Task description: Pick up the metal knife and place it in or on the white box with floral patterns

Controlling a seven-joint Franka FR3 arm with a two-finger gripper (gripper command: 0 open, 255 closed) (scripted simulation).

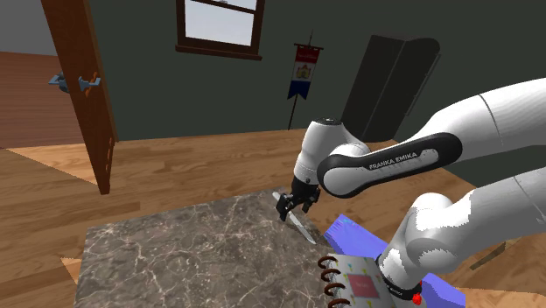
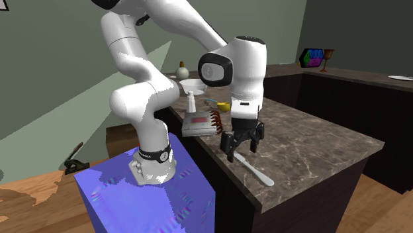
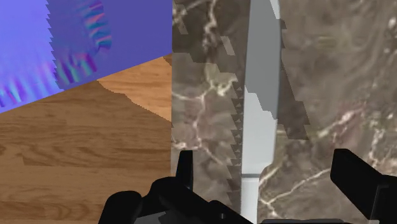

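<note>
1. Spread wide, the jaws of the black gripper [image 1: 293, 206] [image 2: 242, 146] [image 3: 264, 168] clasp nothing, and bare counter shows inside each finger [image 3: 185, 167].
2. Between those fingers lies the knife [image 1: 304, 229] [image 2: 255, 169] [image 3: 261, 114], a plain grey one. It rests flat on the stone and runs lengthwise away from the hand, touching neither finger.
3. The gripper points straight down and hangs low over the middle of the knife. An end sticks out past the fingers in both exterior views.
4. Under it is a dark marbled counter [image 1: 175, 254] [image 2: 311, 145] [image 3: 203, 95], and the knife sits near the counter's edge on the arm's side.
5. Just past that edge stands the blue-violet stand [image 1: 350, 236] [image 2: 145, 198] [image 3: 95, 38], on a wooden floor [image 3: 76, 140].
6. On the counter beside the stand is a flat white spiral-bound pad [image 1: 359, 284] [image 2: 198, 122], lying apart from the knife.
7. Beyond the pad, in the second exterior view, sits a white bowl [image 2: 192, 85].
</note>
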